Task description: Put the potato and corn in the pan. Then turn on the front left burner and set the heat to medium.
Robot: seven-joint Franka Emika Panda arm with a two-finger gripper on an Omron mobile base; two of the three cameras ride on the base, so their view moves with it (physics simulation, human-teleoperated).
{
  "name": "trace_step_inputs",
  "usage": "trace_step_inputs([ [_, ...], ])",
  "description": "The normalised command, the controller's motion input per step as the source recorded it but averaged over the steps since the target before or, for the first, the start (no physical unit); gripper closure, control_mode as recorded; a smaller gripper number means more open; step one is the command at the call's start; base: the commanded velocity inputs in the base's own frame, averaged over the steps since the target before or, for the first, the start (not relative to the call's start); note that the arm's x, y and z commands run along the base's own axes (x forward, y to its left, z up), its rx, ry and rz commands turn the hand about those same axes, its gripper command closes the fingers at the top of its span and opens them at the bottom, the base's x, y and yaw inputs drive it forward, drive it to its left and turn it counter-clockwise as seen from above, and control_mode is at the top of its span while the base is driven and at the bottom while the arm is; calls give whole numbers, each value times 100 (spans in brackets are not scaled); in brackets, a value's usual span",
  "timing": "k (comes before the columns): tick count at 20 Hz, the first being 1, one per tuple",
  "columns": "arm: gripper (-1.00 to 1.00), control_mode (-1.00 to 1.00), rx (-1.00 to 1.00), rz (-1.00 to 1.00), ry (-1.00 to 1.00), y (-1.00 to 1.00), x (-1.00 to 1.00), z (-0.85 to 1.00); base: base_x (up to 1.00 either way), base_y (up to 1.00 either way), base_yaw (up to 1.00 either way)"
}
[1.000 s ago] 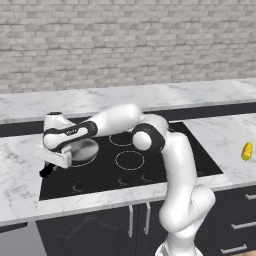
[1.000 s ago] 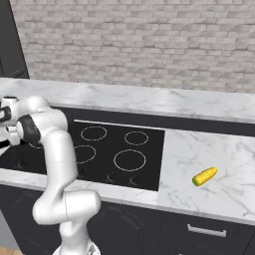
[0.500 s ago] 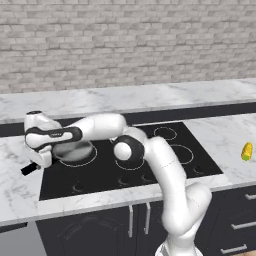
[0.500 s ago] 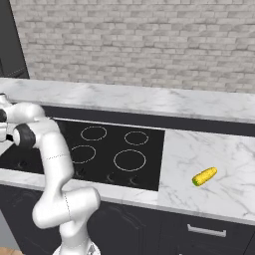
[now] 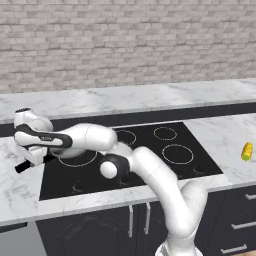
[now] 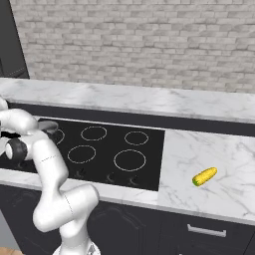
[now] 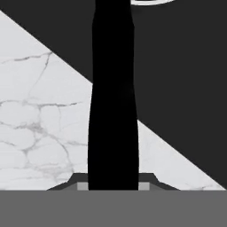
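Pan handle [image 7: 113, 97], long, straight and black, runs up the middle of the hand view from between the finger tips, crossing the diagonal edge where the white marble counter [image 7: 31, 133] meets the black cooktop [image 7: 186, 88]. The gripper [image 5: 36, 156] is at the far left of the hob in the left base view, with the dark end of the handle sticking out below and to the left of it, over the counter. The pan's bowl is hidden behind the hand and forearm there, so I cannot tell exactly where it sits; a thin pale arc at the top of the hand view may be its rim. Judging by the look of it, the pan is rigid metal, fairly heavy for this hand and unbalanced when taken by the handle: the bowl end will want to sag and twist, so a firm hold on the handle, nearer the bowl, is safest. The fingers are closed in, clamped on the handle from both sides. Corn [image 6: 204, 176] lies on the marble right of the cooktop, well apart from the pan; it is small, light, stiff and round, likely to roll, best pinched across its middle. The potato I cannot make out.
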Motion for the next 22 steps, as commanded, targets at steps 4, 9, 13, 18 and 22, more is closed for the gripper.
trace_step_inputs([
  [4, 100, -100, 7, -15, 0, -54, 0, -8, 0, 0, 0],
  [9, 100, -100, 7, -11, -3, -23, 0, -31, 0, 0, 0],
  [13, 100, -100, 1, 0, -10, 16, 0, -16, 0, 0, 0],
  [18, 100, -100, 1, 0, -8, 4, 0, -14, 0, 0, 0],
  [22, 100, -100, 2, 0, 0, 0, 0, -11, 0, 0, 0],
])
